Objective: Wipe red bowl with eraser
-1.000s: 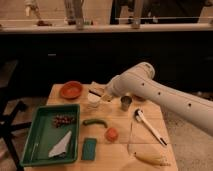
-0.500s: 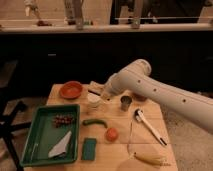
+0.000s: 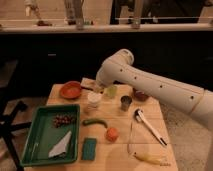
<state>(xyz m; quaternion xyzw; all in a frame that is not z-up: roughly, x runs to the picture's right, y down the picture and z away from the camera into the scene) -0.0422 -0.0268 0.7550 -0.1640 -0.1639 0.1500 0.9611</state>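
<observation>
Camera view | my gripper (image 3: 96,89) pinched shut, just beside red bowl (image 3: 70,90) | approach step | next: ease over its rim, wipe.

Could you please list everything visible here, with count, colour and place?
red bowl: 1, orange-red, back left of table
tray: 1, green, front left, holding dark bits and a pale sheet
sponge: 1, teal, right of tray
vegetable: 1, green, table centre
round fruit: 1, orange-red, front centre
white cup: 1, white, near the gripper
metal cup: 1, grey, centre right
dark bowl: 1, maroon, back right
utensil: 1, silver, right side
banana: 1, yellow, front right corner
table: 1, pale wood, under everything
arm: 1, white, reaching in from right
gripper: 1, pale, shut, just right of red bowl
</observation>
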